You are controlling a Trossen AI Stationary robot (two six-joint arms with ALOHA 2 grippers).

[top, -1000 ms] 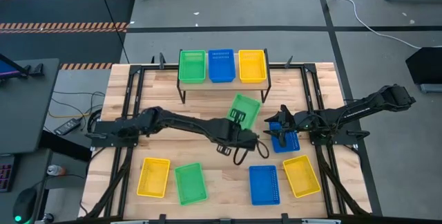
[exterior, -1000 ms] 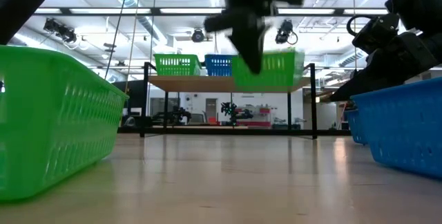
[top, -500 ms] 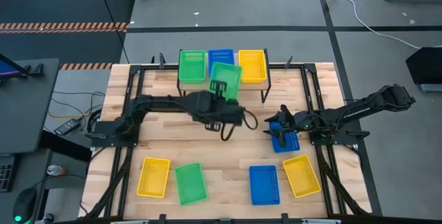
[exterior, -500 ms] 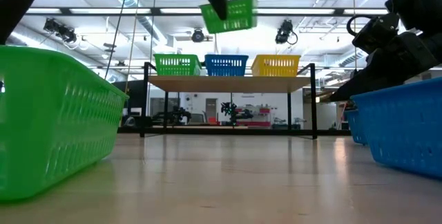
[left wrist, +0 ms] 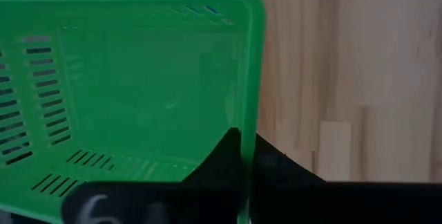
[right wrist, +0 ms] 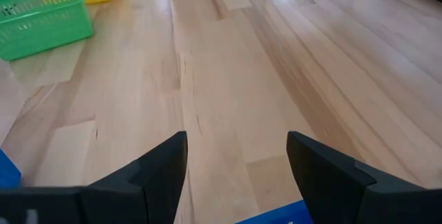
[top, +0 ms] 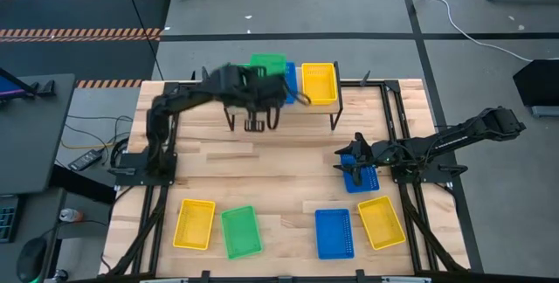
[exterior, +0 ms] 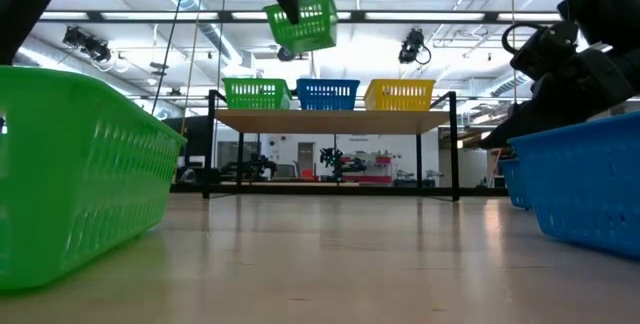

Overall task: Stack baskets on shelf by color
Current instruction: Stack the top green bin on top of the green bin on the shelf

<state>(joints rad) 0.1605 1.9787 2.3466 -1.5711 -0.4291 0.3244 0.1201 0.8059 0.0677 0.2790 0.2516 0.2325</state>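
My left gripper (exterior: 292, 6) is shut on a green basket (exterior: 303, 22), high above the shelf (exterior: 330, 121); that basket (top: 266, 59) shows over the shelf's far side in the high view. On the shelf stand a green basket (exterior: 257, 93), a blue one (exterior: 328, 93) and a yellow one (exterior: 400, 94). My right gripper (right wrist: 237, 148) is open and hovers low over a blue basket (top: 362, 178) on the table's right half, touching nothing. My left gripper holds the green basket by one side wall near a corner (left wrist: 250, 124), one finger (left wrist: 222, 156) inside the basket and one outside. The basket is lifted clear and tilted, hanging in the air above the shelf's green and blue baskets.
Along the near part of the table sit a yellow basket (top: 194, 224), a green one (top: 240, 231), a blue one (top: 334, 232) and another yellow one (top: 381, 222). Bare slatted wood lies between them and the shelf. Black frame rails (top: 395, 117) run along both sides.
My left gripper has carried the green basket from the table's middle toward the far edge and upward, then to the left; it now hangs high over the shelf.
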